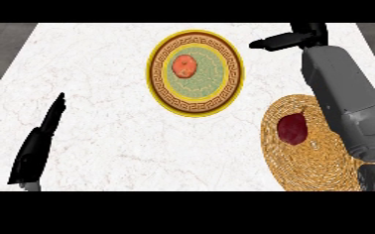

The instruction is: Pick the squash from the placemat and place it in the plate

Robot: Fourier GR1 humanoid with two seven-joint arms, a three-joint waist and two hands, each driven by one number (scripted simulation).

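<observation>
1. The desk (95,79) is topped with white marble that is finely veined in grey.
2. A round plate (152,74) is seen near the middle of the desk. It is rimmed in glossy yellow, banded with a brown key pattern and filled with pale green at its centre.
3. The squash (184,66) is found just left of and above the centre of the plate. It is small, round and orange-red, with a fainter greenish patch.
4. A round placemat (307,171), coiled from golden straw, is laid at the lower right, well apart from the plate.
5. A smooth dark red fruit (292,128) with a thin stem is set on the placemat. Its kind cannot be made out.
6. The placemat's right side is covered by the grey right forearm (337,89).
7. The right hand (289,39) is held to the right of the plate with its fingers stretched out, and nothing is grasped. Its top is cut off.
8. The left hand (36,146) is rested at the lower left with straight fingers. It is seen edge-on, with its base cut off.
</observation>
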